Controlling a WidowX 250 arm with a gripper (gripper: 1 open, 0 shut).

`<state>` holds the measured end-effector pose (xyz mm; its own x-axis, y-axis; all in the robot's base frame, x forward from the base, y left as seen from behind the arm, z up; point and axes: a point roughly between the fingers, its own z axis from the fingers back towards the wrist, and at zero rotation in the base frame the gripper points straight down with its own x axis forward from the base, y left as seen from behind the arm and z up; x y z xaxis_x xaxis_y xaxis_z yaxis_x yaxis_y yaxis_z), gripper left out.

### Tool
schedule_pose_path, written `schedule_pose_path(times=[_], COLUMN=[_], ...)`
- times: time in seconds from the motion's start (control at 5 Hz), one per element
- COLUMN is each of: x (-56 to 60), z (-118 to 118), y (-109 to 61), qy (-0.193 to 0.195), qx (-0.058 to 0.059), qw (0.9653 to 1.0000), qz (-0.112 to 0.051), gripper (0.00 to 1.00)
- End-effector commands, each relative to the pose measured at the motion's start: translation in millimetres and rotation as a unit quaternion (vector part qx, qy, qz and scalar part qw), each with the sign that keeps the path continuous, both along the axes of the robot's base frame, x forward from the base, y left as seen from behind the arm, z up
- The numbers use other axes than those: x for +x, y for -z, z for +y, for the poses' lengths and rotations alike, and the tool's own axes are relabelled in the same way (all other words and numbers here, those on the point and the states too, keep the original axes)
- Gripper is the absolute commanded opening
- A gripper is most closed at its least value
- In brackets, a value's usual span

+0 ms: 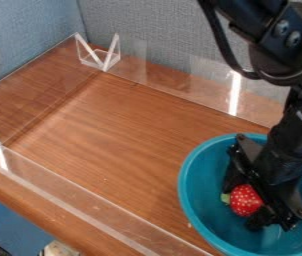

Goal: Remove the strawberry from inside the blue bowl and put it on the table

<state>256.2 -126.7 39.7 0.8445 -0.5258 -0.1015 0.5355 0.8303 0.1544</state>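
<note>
Reaching steeply down from the upper right, the black arm (267,40) puts its gripper (254,200) inside the bowl (201,170), which sits at the lower right corner of the table (114,120). The strawberry (247,199) lies between the dark fingers (277,210), red and dotted, with a bit of green at its left side. The jaws stand partly closed around the fruit and look to be pinching it, one finger on its right and lower side and the other against its upper left. Whether the strawberry rests on the bowl's floor or hangs just clear of it cannot be told from this angle; it is within the rim, toward the middle of the bowl.

The bowl is teal-blue and glossy, and its right part runs out of view. The brown wood-grain top spreads to the left, bare of other objects. Low clear walls (60,200) edge it, with a small clear bracket (100,50) standing at the far corner. A grey-blue backdrop (140,25) rises behind.
</note>
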Motion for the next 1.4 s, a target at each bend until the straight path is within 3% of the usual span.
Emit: schedule_pose_path(times=[0.0, 0.4, 0.8, 1.2], x=[-2.6, -15.1, -23.8, -26.1], z=[-3, 10, 9, 20], y=[-19.5, -43.5, -52.9, -61.7], qy=[-0.03, 0.014, -0.023, -0.004], qx=[-0.012, -0.009, -0.005, -0.003], qw=[0.9991, 0.9994, 0.9991, 0.9992], qz=[-0.028, -0.031, -0.036, -0.04], gripper=[0.0, 0.0, 0.0, 0.0])
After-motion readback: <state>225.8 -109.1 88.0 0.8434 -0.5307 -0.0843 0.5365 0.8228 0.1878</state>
